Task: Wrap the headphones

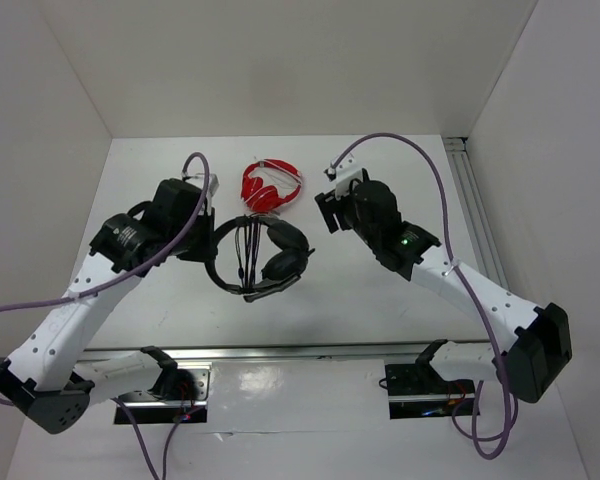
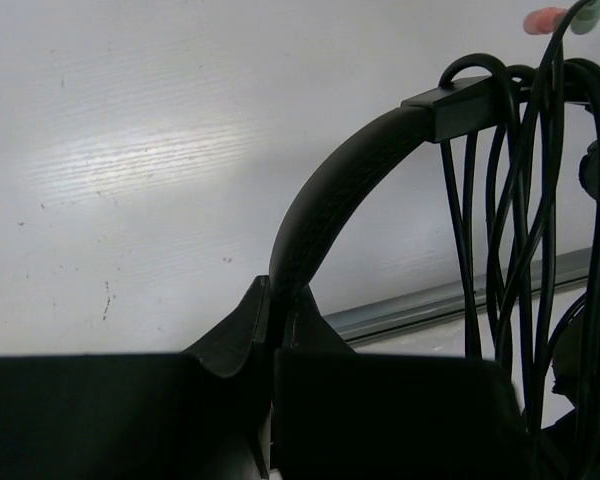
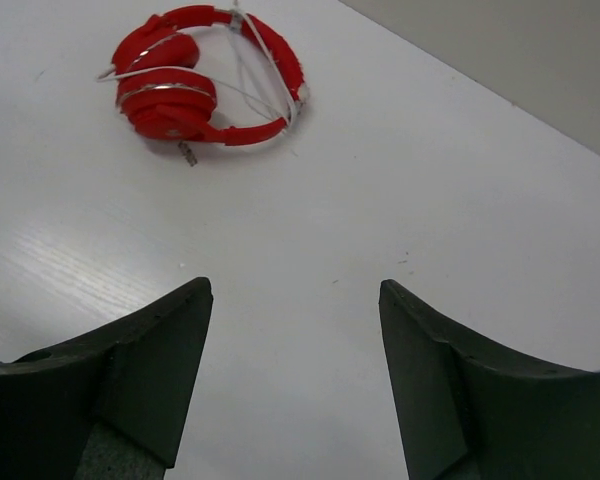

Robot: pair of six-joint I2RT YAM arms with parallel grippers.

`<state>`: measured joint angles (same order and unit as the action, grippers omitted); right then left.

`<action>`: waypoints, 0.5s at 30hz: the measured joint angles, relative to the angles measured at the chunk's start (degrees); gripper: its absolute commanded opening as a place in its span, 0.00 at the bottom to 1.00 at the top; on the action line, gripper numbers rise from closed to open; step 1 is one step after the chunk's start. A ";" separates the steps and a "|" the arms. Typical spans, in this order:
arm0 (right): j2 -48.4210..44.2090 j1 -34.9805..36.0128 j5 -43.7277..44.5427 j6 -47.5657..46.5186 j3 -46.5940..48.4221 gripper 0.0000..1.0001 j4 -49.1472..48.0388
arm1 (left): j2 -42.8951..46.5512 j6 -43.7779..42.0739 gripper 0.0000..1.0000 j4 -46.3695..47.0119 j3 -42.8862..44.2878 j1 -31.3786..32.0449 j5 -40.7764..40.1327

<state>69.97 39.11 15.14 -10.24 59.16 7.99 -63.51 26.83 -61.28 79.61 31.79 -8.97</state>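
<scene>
**Top view**
- Black headphones [image 1: 280, 262]: at mid-desk. The cable [image 1: 248, 252] is looped in several strands across the span of the headband.
- Left pincer [image 1: 206, 243]: at the headphones' left side, on the headband.
- Right pincer [image 1: 325, 212]: to the right of the headphones and slightly beyond them, apart from them, carrying nothing.
- Red headphones [image 1: 270, 187]: just beyond the black pair, taking no part.
- Desk [image 1: 380, 300]: white and matt. A metal rail [image 1: 310, 352] runs along the edge nearer than the headphones, and another [image 1: 475, 200] lies well to their right.
- Room: plain white walls enclose three sides.

**Left wrist view**
- Left pincer [image 2: 271, 312]: closed tight on the headband [image 2: 325, 195], which arches up from between the fingers.
- Cable loops [image 2: 520, 230]: hang over the band's top, bunched and slack.
- Desk [image 2: 130, 150]: pale, with faint scuffs.

**Right wrist view**
- Right pincer [image 3: 295, 300]: spread wide and empty above bare desk [image 3: 400, 190].
- Red headphones [image 3: 200, 85]: ahead, their own white cord around them.
- Black pair: not in this view.
- Grey wall [image 3: 540, 60]: at the far corner.

**Step in hand (judged)**
- The winding looks well advanced, with the left arm acting as holder and the right arm free.
- The next move calls for taking the loose cable end, whose pink and green plugs show at the top right of the left wrist view, and tucking or looping it without dragging the slack strands off the band.
</scene>
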 measured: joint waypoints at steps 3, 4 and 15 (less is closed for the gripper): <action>0.24 -1.25 2.86 3.02 -0.31 0.78 -0.46 | -0.90 -1.07 0.00 0.66 -2.08 -2.62 0.55; 0.42 -1.75 4.11 4.50 -0.31 0.78 -0.46 | -1.16 -1.40 0.00 1.14 -3.19 -3.50 0.68; -4.24 2.47 12.13 25.20 -2.43 0.99 6.01 | -3.74 1.79 0.00 8.41 -17.03 -20.15 0.28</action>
<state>65.73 41.58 27.27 14.96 56.73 14.00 -67.24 28.62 -52.86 62.59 11.64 -8.69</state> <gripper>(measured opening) 0.989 0.093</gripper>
